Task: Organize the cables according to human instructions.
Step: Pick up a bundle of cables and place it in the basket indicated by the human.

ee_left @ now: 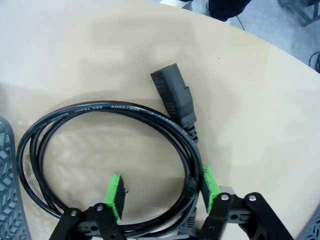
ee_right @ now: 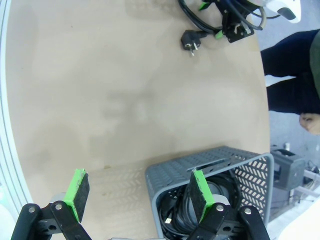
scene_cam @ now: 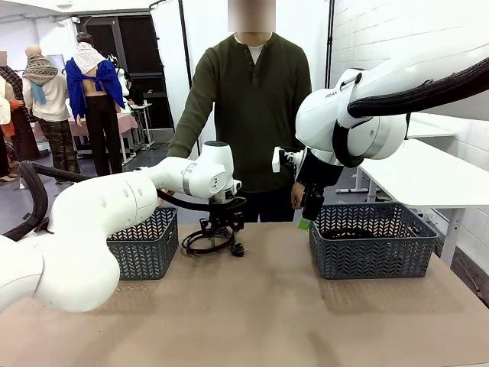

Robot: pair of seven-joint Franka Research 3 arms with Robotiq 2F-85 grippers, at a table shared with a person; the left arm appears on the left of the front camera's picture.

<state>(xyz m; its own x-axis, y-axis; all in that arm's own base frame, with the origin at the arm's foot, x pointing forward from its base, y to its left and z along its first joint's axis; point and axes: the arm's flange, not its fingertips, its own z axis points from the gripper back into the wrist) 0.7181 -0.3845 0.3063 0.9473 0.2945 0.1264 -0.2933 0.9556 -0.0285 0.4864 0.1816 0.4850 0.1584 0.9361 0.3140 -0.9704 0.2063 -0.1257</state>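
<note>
One coiled cable (ee_left: pixel 100 150) lies on the bench (scene_cam: pixel 267 306); left tool (ee_left: pixel 162 192) straddles its loops, jaws apart; right tool (ee_right: pixel 137 197), open, above the right basket (ee_right: pixel 210 172).

Coiled cable on tabletop (scene_cam: pixel 275 306) between 2 baskets, left basket (scene_cam: pixel 145 245), right basket (scene_cam: pixel 373 241) flanking

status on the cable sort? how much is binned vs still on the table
Done: black cables already lie in the grey basket on the robot's right; the count is unclear. In hand: the left end effector is down on a coiled cable on the table, pads straddling its strands, not lifted. The right end effector hangs open over that basket's edge, empty. Left: binning this coil. The other basket's contents cannot be seen.
</note>
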